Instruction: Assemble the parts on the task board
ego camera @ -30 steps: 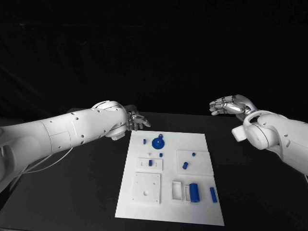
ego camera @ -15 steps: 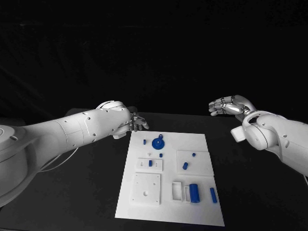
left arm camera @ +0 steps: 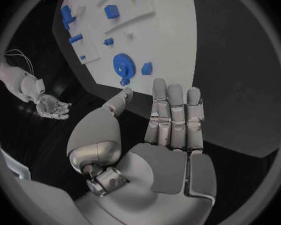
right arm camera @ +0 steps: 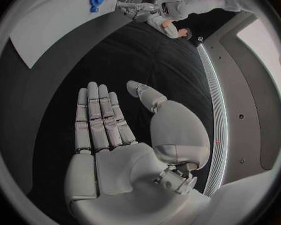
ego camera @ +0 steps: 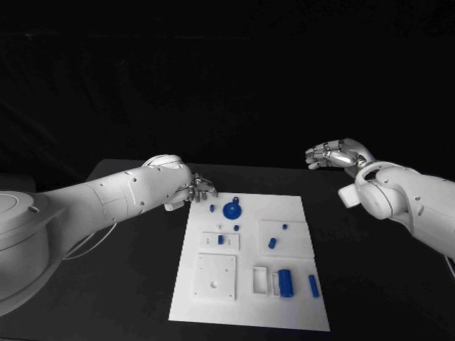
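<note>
While my silver many-fingered left hand (ego camera: 197, 189) hovers just beside the far left corner of the white rectangular task board (ego camera: 289, 305), its fingers (left arm camera: 177, 110) are close together and only partly open, holding nothing. The board lies in the middle of the black tabletop (ego camera: 115, 284). Near my left hand, on the board's far end, sits a round blue disc-shaped part (ego camera: 232, 209); smaller blue parts lie further along, among them a blue cylinder (ego camera: 285, 282) lying beside a slim blue bar (ego camera: 313, 285). My silver right hand (ego camera: 330, 155) floats well apart from the board, off its far right side, palm bare, fingers extended and empty
</note>
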Controlling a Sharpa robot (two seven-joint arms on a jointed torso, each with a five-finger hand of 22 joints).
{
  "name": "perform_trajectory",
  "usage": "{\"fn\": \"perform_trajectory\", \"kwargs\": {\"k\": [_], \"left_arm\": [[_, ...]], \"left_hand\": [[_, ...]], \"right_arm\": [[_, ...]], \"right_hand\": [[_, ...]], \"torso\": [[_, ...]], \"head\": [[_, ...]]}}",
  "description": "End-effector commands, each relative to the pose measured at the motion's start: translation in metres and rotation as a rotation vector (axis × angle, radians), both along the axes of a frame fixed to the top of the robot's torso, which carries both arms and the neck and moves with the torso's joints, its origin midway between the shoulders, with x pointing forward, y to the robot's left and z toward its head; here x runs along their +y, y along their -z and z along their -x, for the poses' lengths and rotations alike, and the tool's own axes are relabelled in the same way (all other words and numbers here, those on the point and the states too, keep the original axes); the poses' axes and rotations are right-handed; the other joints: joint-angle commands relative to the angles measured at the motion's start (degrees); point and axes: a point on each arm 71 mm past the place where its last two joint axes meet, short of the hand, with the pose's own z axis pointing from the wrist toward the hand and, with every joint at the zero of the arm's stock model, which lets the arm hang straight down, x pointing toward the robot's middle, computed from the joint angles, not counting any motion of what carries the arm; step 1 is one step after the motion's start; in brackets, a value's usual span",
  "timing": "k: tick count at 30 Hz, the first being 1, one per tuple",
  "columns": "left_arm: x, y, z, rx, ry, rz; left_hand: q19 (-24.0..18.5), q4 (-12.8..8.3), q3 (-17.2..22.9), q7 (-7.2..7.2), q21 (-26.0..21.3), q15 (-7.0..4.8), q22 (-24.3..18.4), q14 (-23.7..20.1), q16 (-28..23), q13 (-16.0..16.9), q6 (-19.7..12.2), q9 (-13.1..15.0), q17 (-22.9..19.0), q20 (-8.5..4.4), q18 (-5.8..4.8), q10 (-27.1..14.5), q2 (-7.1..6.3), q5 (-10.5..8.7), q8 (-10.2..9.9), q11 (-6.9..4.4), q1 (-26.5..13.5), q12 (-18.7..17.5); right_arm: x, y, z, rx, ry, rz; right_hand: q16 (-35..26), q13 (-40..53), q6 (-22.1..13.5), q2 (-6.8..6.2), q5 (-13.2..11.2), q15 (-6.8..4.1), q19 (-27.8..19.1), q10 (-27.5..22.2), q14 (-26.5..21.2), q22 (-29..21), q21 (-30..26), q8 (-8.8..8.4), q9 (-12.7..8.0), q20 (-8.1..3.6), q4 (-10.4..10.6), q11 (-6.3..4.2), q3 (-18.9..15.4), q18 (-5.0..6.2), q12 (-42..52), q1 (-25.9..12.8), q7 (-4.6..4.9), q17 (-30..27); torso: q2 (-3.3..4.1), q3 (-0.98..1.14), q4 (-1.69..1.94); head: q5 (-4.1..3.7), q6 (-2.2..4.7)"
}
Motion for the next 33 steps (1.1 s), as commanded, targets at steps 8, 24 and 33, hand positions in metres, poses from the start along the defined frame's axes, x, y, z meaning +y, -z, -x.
{"fn": "perform_trajectory", "kwargs": {"k": [8,24,33], "left_arm": [[-0.001,0.007,0.002,0.061,0.021,0.017],[0.000,0.019,0.004,0.081,0.013,0.031],[-0.003,0.021,0.004,0.097,0.020,0.044]], "left_hand": [[-0.54,0.64,-0.08,0.10,-0.36,0.20,0.17,-0.44,-0.15,0.18,-0.48,0.10,-0.07,-4.95,-0.74,-0.22,0.01,-0.14,-0.42,0.39,-1.12,-0.29],[-0.77,-0.91,-0.23,0.18,-0.52,0.27,0.65,-0.75,0.04,0.49,-0.67,0.23,-0.03,-4.86,-0.72,-0.36,1.83,-0.14,-0.68,0.47,-0.51,-0.43],[-0.79,-1.38,-0.37,0.24,-0.62,0.30,0.79,-0.82,0.07,0.58,-0.79,0.25,-0.05,-4.83,-0.73,-0.42,2.58,-0.14,-0.81,0.52,-0.58,-0.50]], "right_arm": [[0.003,0.000,0.000,-0.002,-0.019,0.001],[0.004,0.000,0.001,-0.001,-0.021,0.001],[0.004,0.000,0.001,-0.002,-0.022,0.000]], "right_hand": [[-0.29,-0.09,-0.44,0.03,0.32,0.14,-0.40,0.31,-0.24,0.08,-0.26,0.14,-0.10,0.00,-0.25,0.10,-0.26,-0.59,-0.22,0.25,0.06,-0.05],[-0.31,-0.12,-0.47,0.03,0.35,0.15,-0.43,0.32,-0.25,0.11,-0.26,0.14,-0.13,0.01,-0.24,0.11,-0.30,-0.57,-0.26,0.24,0.07,-0.05],[-0.31,-0.13,-0.49,0.03,0.37,0.15,-0.45,0.34,-0.25,0.12,-0.26,0.14,-0.15,0.02,-0.25,0.10,-0.30,-0.56,-0.27,0.26,0.08,-0.05]], "torso": [[-0.07,0.00,0.13],[-0.08,-0.01,0.08],[-0.09,0.06,0.08]], "head": [[-0.21,-0.17],[-0.30,-0.27],[-0.38,-0.33]]}}
